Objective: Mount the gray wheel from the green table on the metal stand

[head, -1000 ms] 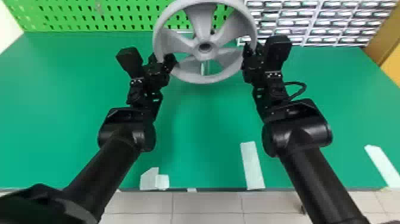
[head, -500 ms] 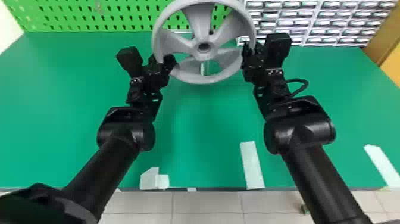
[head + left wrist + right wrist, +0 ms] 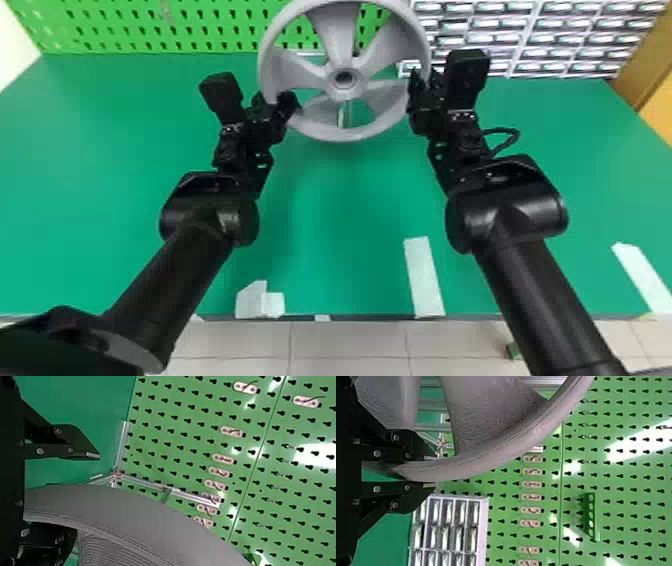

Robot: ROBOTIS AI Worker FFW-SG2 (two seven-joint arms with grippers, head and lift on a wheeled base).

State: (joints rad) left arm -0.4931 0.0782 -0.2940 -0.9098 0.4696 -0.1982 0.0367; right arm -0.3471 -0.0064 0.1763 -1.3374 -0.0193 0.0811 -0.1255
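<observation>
The gray wheel (image 3: 344, 92) was up at twelve o'clock in the head view, over the far part of the green table (image 3: 345, 210), its hub facing the robot; that pose most likely served to line the bore up with the metal stand (image 3: 190, 496), whose bars showed beyond the rim; whether the hub met the stand, I could not tell. The right gripper (image 3: 436, 471) had its fingers closed on the rim at about four o'clock, one on each side, which probably kept the wheel from turning or tipping; the left gripper (image 3: 87, 494) stood at about eight o'clock with its fingers spread and the rim between them, a visible gap left on one side, so it seemed to guide more than to grip. As for containers, a drawer rack (image 3: 530, 37) stood at one o'clock in the head view, its small compartments pale-fronted, their contents beyond telling; a green holder (image 3: 591, 516) with round openings hung on the pegboard (image 3: 625, 483).
</observation>
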